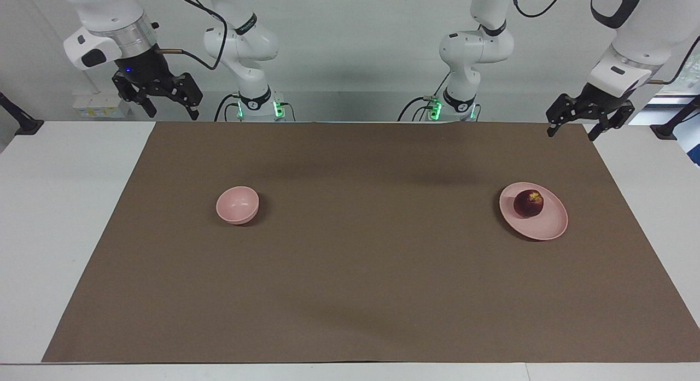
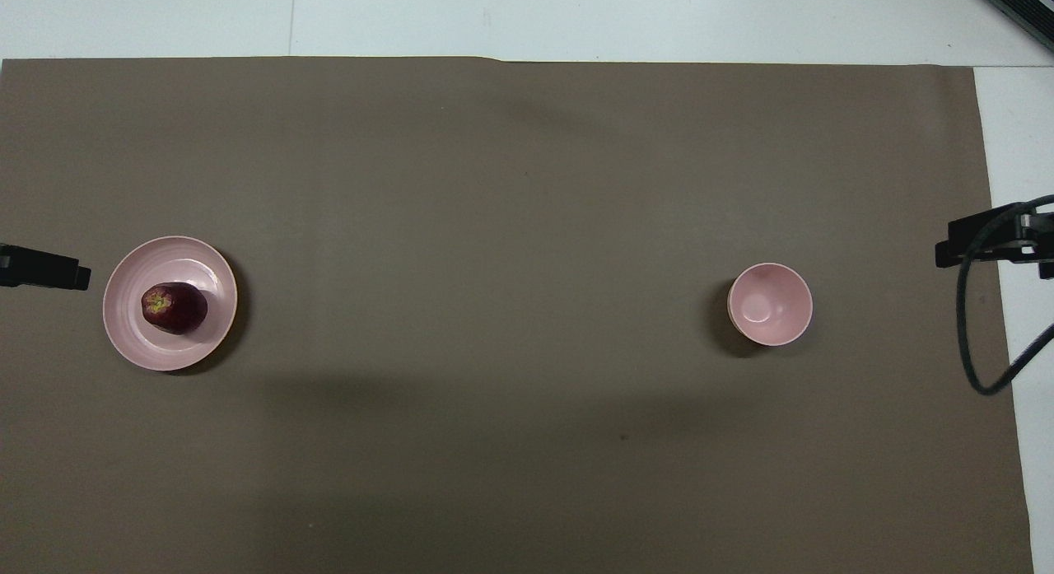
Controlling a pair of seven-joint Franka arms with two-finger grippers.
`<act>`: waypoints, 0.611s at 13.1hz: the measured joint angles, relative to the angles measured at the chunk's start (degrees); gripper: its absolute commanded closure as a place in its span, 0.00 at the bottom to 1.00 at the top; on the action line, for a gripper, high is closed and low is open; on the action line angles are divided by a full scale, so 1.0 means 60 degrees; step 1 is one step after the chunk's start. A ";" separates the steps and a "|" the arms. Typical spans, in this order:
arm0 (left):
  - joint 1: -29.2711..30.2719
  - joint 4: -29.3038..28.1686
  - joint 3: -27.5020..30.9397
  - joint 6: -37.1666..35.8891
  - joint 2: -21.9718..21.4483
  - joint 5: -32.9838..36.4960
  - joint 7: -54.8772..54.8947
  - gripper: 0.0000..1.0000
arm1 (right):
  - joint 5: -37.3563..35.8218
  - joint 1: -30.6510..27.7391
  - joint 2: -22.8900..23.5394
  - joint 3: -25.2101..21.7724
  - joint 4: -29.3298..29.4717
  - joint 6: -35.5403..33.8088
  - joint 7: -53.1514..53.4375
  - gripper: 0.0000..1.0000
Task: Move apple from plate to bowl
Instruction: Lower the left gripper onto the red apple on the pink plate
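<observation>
1. One apple (image 1: pixel 528 203) is resting on the plate (image 1: pixel 547 228), about in the middle of it. It is not yet gripped.
2. One plate is sitting on the brown mat (image 1: pixel 372 271) toward the left arm's end of the desk (image 1: pixel 54 217).
3. One bowl (image 1: pixel 237 204) is standing empty toward the right arm's end, well apart from the plate.
4. The left gripper (image 1: pixel 590 118) is hanging in the air over the mat's edge, near the plate, jaws wide and holding nothing.
5. The right gripper (image 1: pixel 158 94) is waiting raised by the mat's corner at its own end, jaws wide and empty.
6. Risk: the round apple is likely to roll if the jaws are closing off-centre.
7. Risk: a low descent could be striking the rim and tipping the shallow plate.
8. Risk: the long carry to the narrow bowl makes a drop or a missed release likely.
</observation>
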 measured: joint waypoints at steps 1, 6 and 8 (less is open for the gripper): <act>0.0000 -0.0511 0.0000 0.0488 0.0004 0.0000 0.0003 0.00 | 0.0006 0.0007 0.0003 0.0015 -0.0087 0.0119 0.0003 0.00; 0.0295 -0.2294 0.0087 0.2418 0.0021 0.0002 0.0283 0.00 | 0.0152 0.0148 0.0017 0.0104 -0.0832 0.0970 0.0465 0.00; 0.0489 -0.2900 0.0105 0.3199 0.0049 0.0002 0.0426 0.00 | 0.0235 0.0316 0.0028 0.0119 -0.1230 0.1331 0.0824 0.00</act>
